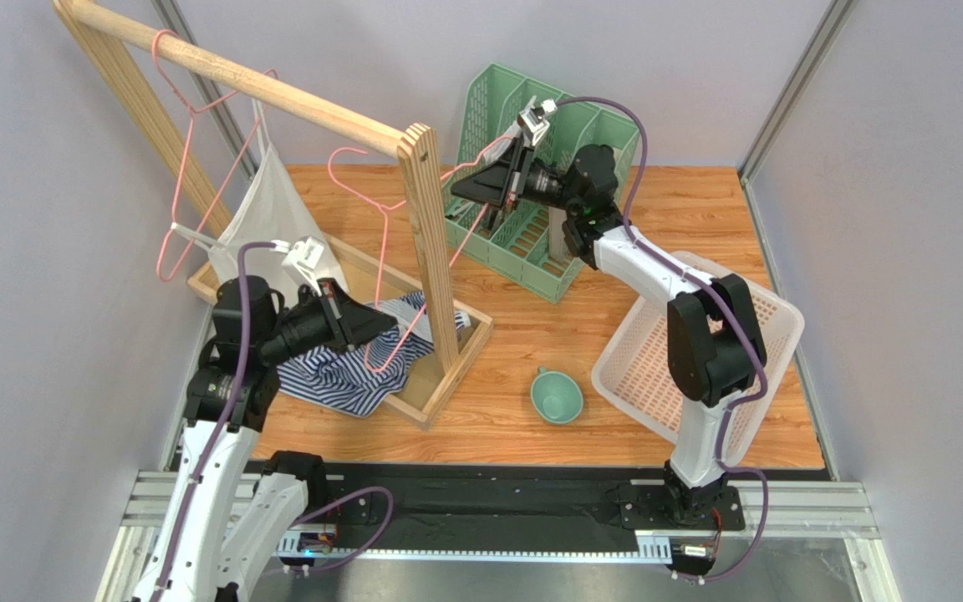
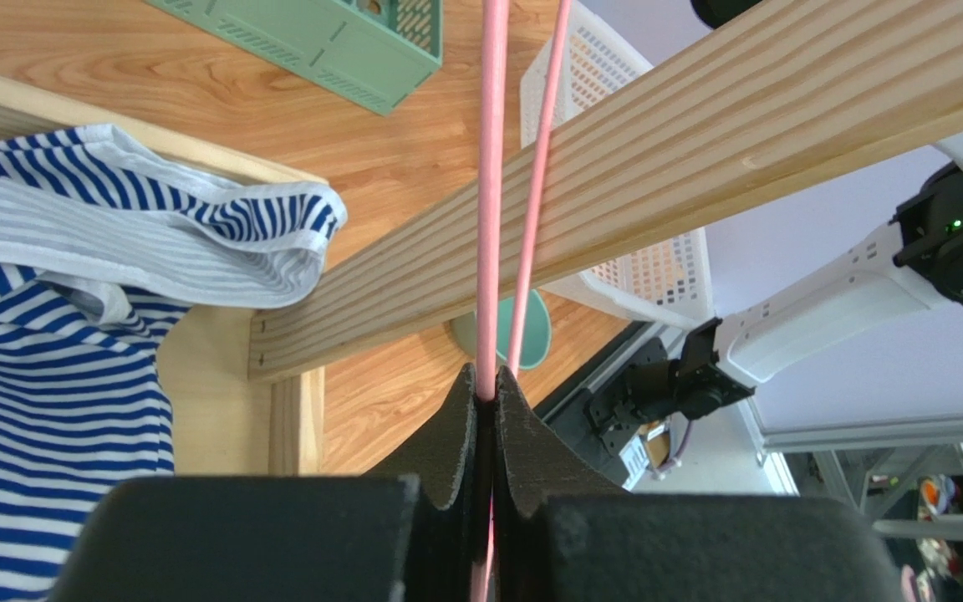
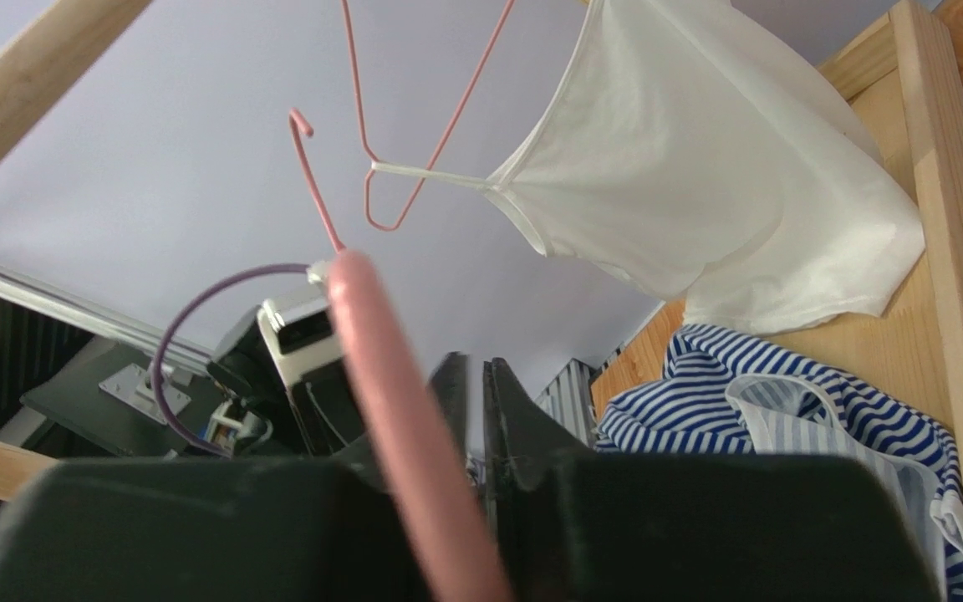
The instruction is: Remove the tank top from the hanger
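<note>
A blue-and-white striped tank top [image 1: 349, 370] lies crumpled on the base of the wooden rack, also shown in the left wrist view [image 2: 60, 376] and the right wrist view [image 3: 801, 414]. A pink wire hanger [image 1: 382, 257] is held slanted in the air between both grippers, beside the rack post. My left gripper [image 1: 380, 329] is shut on its lower wire [image 2: 492, 188], well above the striped top. My right gripper [image 1: 457, 190] is shut, with the hanger's upper end [image 3: 374, 339] running into its jaws. I cannot tell whether any strap still hangs on the wire.
A white tank top [image 1: 267, 207] hangs on a second pink hanger [image 1: 185, 94] from the wooden rail [image 1: 261, 88]. The rack post [image 1: 430, 238] stands between the grippers. A green organiser [image 1: 499, 100], a green bowl [image 1: 556, 395] and a white basket [image 1: 782, 332] sit to the right.
</note>
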Controlling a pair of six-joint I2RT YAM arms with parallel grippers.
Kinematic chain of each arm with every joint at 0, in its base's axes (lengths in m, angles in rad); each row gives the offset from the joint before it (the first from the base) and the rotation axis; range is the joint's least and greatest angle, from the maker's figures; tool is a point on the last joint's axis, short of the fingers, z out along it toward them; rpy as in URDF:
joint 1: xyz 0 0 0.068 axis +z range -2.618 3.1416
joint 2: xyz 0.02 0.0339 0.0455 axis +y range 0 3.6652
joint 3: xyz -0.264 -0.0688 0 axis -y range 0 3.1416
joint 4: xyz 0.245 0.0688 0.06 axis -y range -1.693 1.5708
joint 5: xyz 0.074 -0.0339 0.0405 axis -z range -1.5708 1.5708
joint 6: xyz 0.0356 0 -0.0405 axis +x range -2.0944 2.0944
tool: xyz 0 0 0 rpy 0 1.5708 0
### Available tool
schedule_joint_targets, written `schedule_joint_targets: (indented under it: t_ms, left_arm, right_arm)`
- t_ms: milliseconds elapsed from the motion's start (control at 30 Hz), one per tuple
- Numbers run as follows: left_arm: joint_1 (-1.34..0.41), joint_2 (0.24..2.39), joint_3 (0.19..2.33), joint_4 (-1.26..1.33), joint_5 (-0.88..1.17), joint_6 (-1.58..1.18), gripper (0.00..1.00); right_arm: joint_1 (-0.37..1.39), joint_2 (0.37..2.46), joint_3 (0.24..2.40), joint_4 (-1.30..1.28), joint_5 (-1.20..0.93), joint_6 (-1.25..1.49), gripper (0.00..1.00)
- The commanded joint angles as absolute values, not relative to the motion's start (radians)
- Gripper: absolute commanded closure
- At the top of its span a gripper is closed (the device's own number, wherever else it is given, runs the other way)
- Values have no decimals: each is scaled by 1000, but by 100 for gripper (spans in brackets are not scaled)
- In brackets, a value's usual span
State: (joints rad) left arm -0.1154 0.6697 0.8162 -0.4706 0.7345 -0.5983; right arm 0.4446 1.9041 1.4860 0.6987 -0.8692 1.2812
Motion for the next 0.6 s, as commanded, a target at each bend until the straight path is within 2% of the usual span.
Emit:
schedule_joint_targets:
  t_ms: [0, 33, 133, 333, 567]
  left_arm:
    - [-109, 632, 948, -640, 583, -536, 100]
    - [-110, 615, 969, -684, 501, -519, 100]
    - [-109, 543, 1026, -808, 318, -514, 100]
    - [-109, 388, 962, -827, 264, -621, 100]
    - [-109, 284, 1061, -904, 137, -499, 100]
  right_arm:
    - [454, 1881, 1548, 616, -910, 1192, 72]
    - [454, 1875, 1554, 533, -898, 1163, 50]
    - [454, 1847, 1578, 352, -836, 1036, 31]
    - [451, 1787, 1650, 31, -703, 823, 27]
    - [453, 1688, 1579, -161, -586, 658, 27]
